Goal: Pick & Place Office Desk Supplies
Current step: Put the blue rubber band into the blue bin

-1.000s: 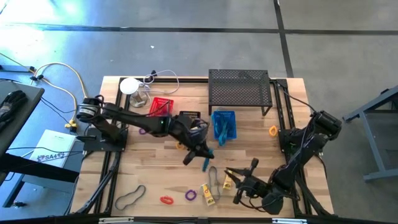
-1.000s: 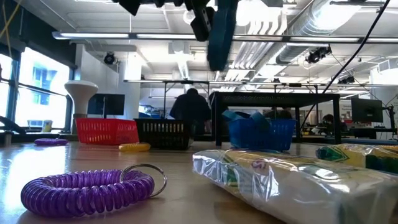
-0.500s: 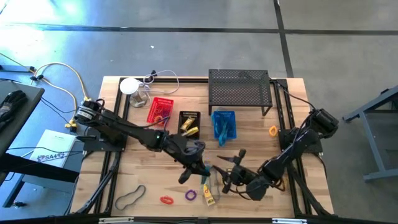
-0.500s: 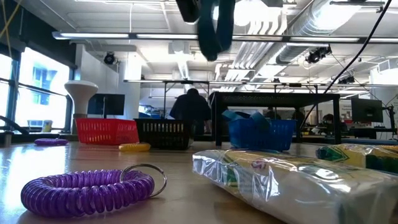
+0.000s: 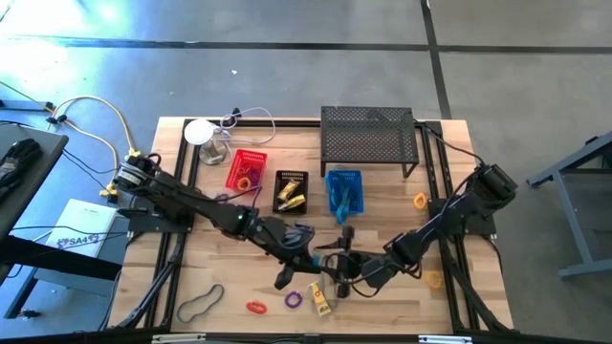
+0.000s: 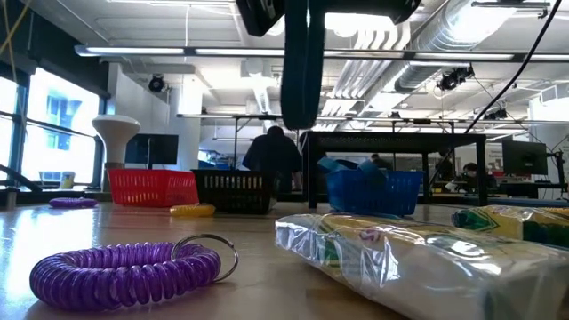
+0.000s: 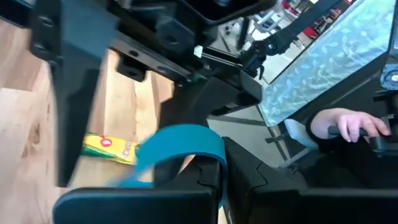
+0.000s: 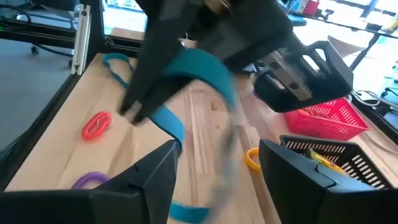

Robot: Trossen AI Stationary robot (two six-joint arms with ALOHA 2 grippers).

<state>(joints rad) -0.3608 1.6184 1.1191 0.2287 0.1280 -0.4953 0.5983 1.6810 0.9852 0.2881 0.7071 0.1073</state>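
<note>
While the left gripper [image 5: 299, 260] stays clamped on the teal band [image 8: 193, 68], the right gripper [image 5: 341, 262] has moved in, fingers apart.

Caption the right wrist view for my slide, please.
Left gripper holds a teal rubber band up between the right gripper's open jaws.

Two arms are counted: one left arm [image 5: 191, 199] and one right arm [image 5: 459, 215]. Three baskets are seen: one red basket [image 5: 236, 172], one black basket [image 5: 291, 175] and one blue basket [image 5: 344, 174]. One mesh shelf [image 5: 368, 134] and one white round object [image 5: 199, 131] are noted. From above, at least five small rings are counted on the table: one red ring [image 5: 255, 307], two purple rings [image 5: 294, 299], one orange ring [image 5: 420, 201] and one yellow ring [image 5: 435, 280]. One dark loop [image 5: 199, 303], one yellow-and-black piece [image 5: 320, 299] and one hanging blue band [image 6: 302, 71] are seen. The contents of the baskets cannot be counted.
</note>
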